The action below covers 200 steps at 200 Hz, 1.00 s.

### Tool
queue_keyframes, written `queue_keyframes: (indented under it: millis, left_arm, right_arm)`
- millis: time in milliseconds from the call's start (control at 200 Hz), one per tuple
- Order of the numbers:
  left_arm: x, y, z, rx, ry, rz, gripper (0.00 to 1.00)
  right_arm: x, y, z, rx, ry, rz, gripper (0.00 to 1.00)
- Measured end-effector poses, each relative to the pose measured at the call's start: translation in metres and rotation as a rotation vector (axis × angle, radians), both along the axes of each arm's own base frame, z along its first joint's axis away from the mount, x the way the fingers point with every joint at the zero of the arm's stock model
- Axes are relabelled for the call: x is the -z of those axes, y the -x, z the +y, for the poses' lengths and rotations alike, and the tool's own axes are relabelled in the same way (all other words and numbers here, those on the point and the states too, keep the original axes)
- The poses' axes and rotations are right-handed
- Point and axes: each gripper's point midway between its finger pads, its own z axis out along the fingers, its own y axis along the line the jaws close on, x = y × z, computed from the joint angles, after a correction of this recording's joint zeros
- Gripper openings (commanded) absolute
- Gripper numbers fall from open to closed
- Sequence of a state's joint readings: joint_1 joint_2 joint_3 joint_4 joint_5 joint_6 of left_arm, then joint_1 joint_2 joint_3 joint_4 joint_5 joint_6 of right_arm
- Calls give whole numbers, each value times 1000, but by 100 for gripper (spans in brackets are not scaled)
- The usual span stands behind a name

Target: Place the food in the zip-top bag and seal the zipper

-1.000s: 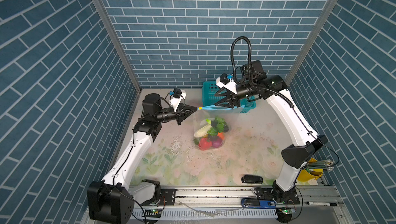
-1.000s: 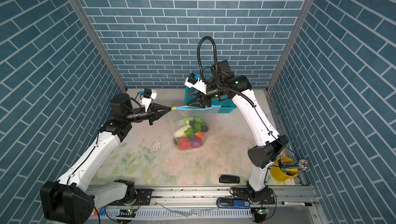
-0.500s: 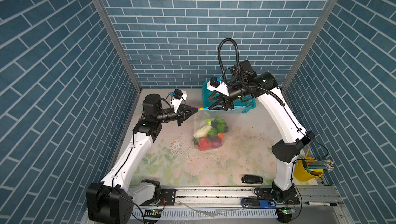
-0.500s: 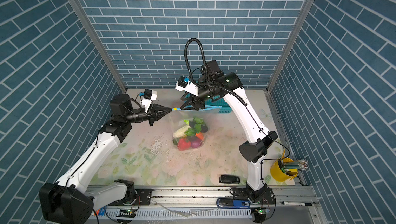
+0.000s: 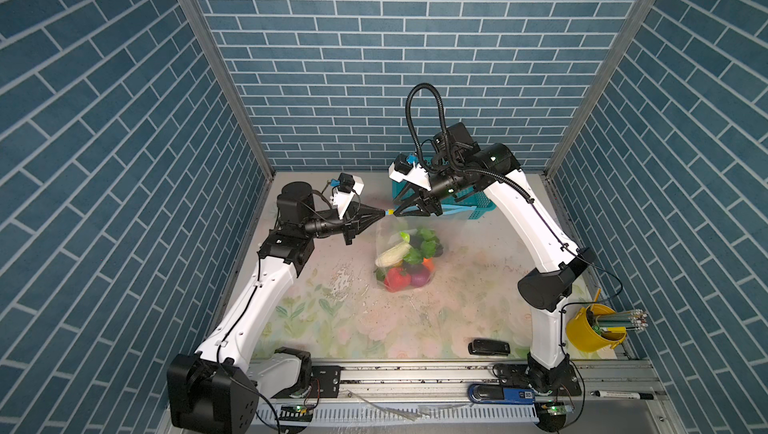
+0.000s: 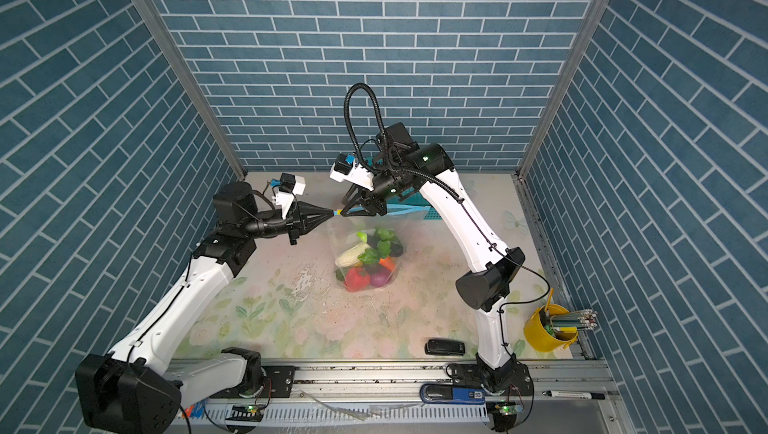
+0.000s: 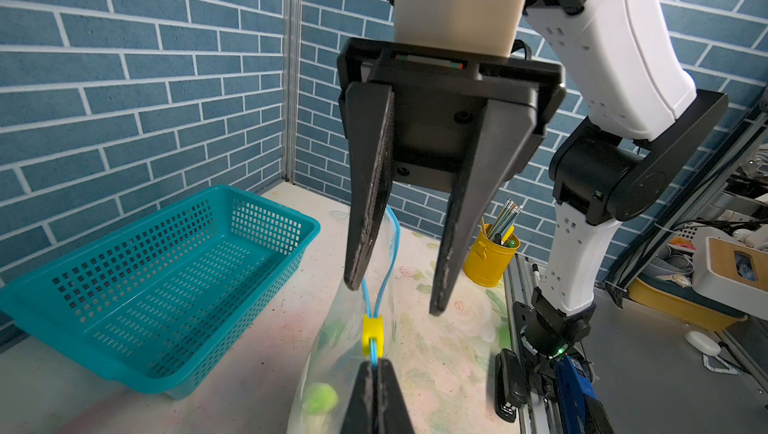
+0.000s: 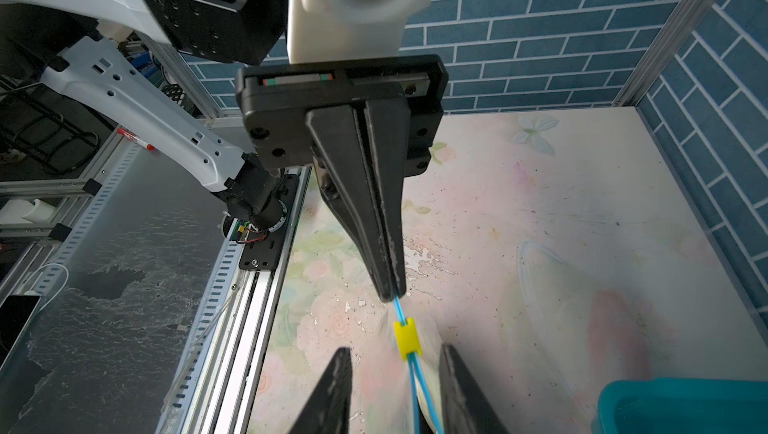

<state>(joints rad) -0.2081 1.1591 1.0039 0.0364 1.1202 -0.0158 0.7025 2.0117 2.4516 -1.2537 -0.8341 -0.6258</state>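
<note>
The clear zip-top bag [image 5: 388,240] hangs with its bottom on the table and the food [image 5: 409,259] heaped inside: red, purple, orange, white and green pieces. My left gripper [image 5: 384,212] is shut on the end of the light blue zipper [image 7: 392,240], just past the yellow slider [image 7: 372,330]. In the left wrist view its jaws [image 7: 376,363] pinch the strip flat. My right gripper [image 8: 395,349] faces it tip to tip and is open. Its fingers [image 7: 365,282] stand on either side of the strip beside the slider [image 8: 405,338], with a gap to each. Both top views show the two grippers meeting at the slider [image 6: 338,212].
A teal perforated basket [image 5: 469,203] stands behind the right gripper at the back wall. A yellow cup of pencils [image 5: 594,328] stands at the table's right front corner. A black stapler [image 5: 488,346] lies near the front edge. A marker [image 5: 619,394] lies on the front rail.
My right gripper has travelled left along the zipper to the slider next to the left gripper, and its jaws have narrowed. The left gripper and the bag have stayed put.
</note>
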Motion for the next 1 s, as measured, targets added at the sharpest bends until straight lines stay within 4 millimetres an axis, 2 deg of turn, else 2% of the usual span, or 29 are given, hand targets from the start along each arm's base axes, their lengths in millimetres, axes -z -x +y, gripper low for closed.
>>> queue_keyframes:
  millis: [110,340,525,835,1000]
  left_arm:
    - [0,0,0,0,-1,-2,0]
    - [0,0,0,1,-1,-5,0]
    - [0,1,0,1,-1,-6,0]
    - [0,1,0,1,-2,-7,0]
    - [-1,2,1,0,-3,-13,0]
  right_arm:
    - [1,1,2,-9,-6,1,28]
    - [5,1,6,-23,-5,11,40]
    - [6,1,6,-26,-5,15,40]
    - [9,2,10,-39,-8,31,33]
    - [11,2,11,-44,-7,30,26]
